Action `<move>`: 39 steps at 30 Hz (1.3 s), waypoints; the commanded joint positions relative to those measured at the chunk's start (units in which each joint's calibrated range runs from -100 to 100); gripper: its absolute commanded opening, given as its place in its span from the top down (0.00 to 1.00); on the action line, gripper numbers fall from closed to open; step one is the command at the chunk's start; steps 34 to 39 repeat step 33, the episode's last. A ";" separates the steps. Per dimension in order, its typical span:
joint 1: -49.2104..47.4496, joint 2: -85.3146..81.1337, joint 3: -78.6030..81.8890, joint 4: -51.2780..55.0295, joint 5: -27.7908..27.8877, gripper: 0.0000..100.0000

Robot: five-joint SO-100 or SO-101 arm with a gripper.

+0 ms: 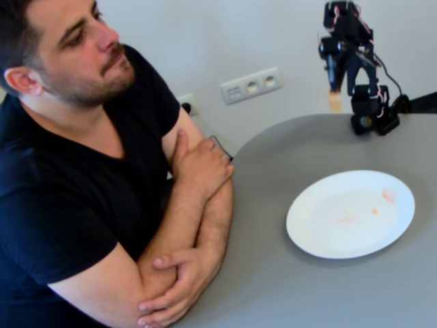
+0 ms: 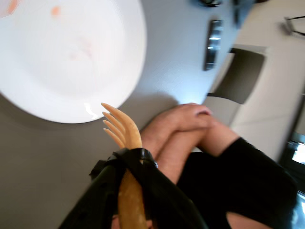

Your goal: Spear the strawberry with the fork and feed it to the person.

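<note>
My gripper point(image 1: 334, 80) is raised at the table's far right, shut on the pale yellow-orange fork point(image 1: 334, 101), whose tines hang down. In the wrist view the fork point(image 2: 123, 128) sticks out of the black gripper point(image 2: 131, 160), its tines just off the rim of the white plate point(image 2: 71, 81). The plate point(image 1: 311, 229) holds only faint orange-pink smears. No strawberry shows in either view. The person point(image 1: 75, 171), in a black T-shirt, sits at the left with folded arms and a closed mouth. His forearms point(image 2: 186, 126) also show in the wrist view.
The grey round table point(image 1: 273, 273) has its curved edge next to the person. A white wall socket point(image 1: 251, 85) is on the back wall. In the wrist view a dark flat object point(image 2: 214, 44) lies on the table beyond the plate, and a chair point(image 2: 238, 76) stands past the edge.
</note>
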 commanded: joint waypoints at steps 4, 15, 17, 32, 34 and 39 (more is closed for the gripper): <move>-0.91 -26.59 52.87 -44.41 5.48 0.99; -2.85 -31.58 89.84 -86.70 5.22 0.99; -2.85 -31.58 89.93 -86.79 5.01 0.99; -7.78 -32.01 91.73 -86.79 4.85 0.99; -7.63 -33.02 91.92 -86.79 4.85 0.99; -7.63 -33.02 91.92 -86.79 4.85 0.99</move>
